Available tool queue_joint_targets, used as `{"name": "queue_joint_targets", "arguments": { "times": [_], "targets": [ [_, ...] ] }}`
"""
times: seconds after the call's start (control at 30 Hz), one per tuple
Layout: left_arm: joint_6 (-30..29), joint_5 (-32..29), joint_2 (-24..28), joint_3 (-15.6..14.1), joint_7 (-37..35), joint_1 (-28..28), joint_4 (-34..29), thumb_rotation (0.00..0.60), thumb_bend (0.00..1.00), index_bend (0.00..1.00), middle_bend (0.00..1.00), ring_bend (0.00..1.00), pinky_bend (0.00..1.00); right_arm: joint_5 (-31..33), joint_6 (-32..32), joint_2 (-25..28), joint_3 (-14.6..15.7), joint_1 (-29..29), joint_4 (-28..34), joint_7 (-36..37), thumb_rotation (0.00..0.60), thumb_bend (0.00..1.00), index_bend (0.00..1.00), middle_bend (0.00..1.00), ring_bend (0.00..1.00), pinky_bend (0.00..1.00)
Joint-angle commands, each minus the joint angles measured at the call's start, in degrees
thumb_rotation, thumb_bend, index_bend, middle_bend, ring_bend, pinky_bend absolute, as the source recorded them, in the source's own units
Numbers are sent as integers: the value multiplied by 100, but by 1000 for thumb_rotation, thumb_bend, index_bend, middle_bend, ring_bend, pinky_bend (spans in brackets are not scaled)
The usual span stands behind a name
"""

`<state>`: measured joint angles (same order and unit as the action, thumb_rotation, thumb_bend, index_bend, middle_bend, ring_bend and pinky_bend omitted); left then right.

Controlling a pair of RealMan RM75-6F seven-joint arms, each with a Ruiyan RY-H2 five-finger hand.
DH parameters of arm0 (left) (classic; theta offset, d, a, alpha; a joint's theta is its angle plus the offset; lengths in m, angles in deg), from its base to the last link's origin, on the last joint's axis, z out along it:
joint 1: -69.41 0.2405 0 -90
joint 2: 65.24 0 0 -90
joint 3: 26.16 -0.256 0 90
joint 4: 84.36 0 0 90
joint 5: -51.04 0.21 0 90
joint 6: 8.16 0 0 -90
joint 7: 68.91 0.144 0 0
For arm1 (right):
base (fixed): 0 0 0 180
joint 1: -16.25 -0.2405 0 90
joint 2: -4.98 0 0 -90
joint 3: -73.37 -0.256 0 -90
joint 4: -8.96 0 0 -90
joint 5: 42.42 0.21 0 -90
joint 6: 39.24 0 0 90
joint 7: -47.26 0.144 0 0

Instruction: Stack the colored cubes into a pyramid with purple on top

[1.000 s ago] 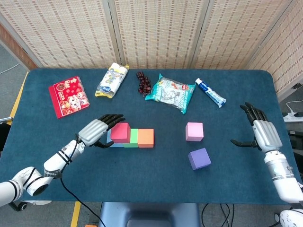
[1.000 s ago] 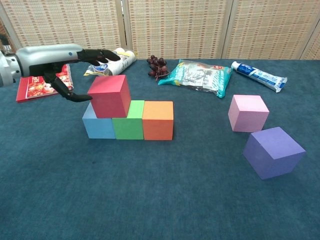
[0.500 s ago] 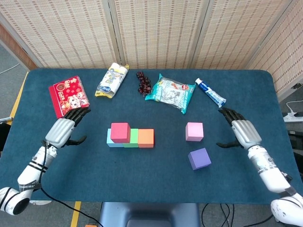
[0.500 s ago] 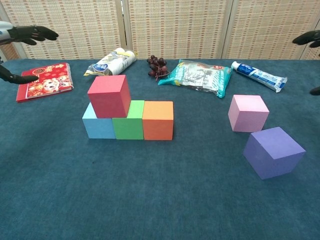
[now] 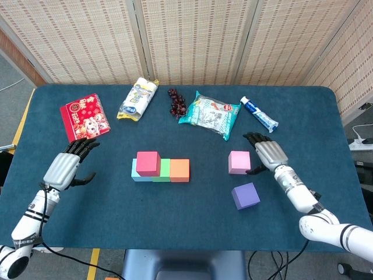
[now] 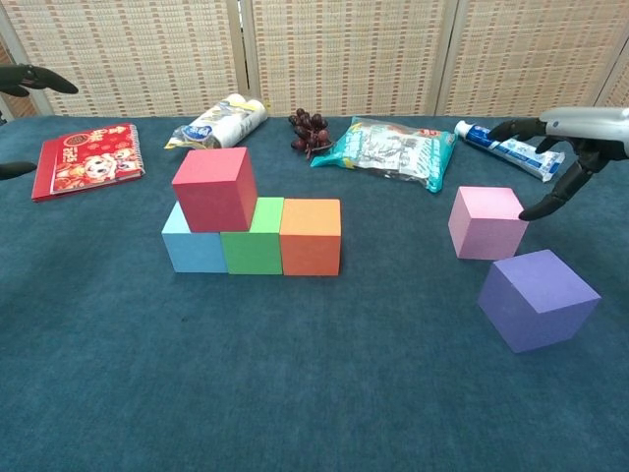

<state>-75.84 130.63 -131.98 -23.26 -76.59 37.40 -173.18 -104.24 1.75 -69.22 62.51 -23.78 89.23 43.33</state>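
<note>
A row of blue [image 6: 190, 246], green [image 6: 254, 238] and orange [image 6: 311, 236] cubes stands mid-table, with a red cube [image 6: 213, 188] resting on the blue and green ones. The pink cube [image 5: 239, 162] and the purple cube [image 5: 245, 195] sit apart to the right. My right hand [image 5: 263, 154] hovers open just right of the pink cube, fingers spread, not touching it. My left hand [image 5: 66, 167] is open at the left, well away from the stack.
A red booklet [image 5: 84, 118], a snack packet [image 5: 138, 98], grapes [image 5: 176, 102], a foil bag [image 5: 210, 114] and a toothpaste tube [image 5: 259, 114] lie along the far half of the table.
My left hand drew back to the left. My right hand swung in from the table's right edge to beside the pink cube.
</note>
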Motion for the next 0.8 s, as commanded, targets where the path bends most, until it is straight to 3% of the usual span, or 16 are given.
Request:
{"name": "queue_joint_targets", "arguments": {
  "times": [0.03,0.2,0.53,0.8],
  "targets": [
    [19,18,2,2,4,28,-14,600,344,139,80,37,103,70,-90,-103,76,-51,-156,-40,600,102,68,154,16,241],
    [9,60,-15,43,-59,90,-35,600,345,139,80,38,103,105,-162,-299,160,-119,-456,-108,600,102,114,182,35,258],
    [-33,175,-9,71,-68,205,-82,600,345,139,80,37,103,30,-197,-697,210,-263,-958,-160,600,113,330,303,133,316],
    [-92,234,-13,100,-116,288,-70,600,345,139,78,37,103,15,-87,-910,172,-298,-1215,-163,600,201,527,409,291,390]
  ]
}}
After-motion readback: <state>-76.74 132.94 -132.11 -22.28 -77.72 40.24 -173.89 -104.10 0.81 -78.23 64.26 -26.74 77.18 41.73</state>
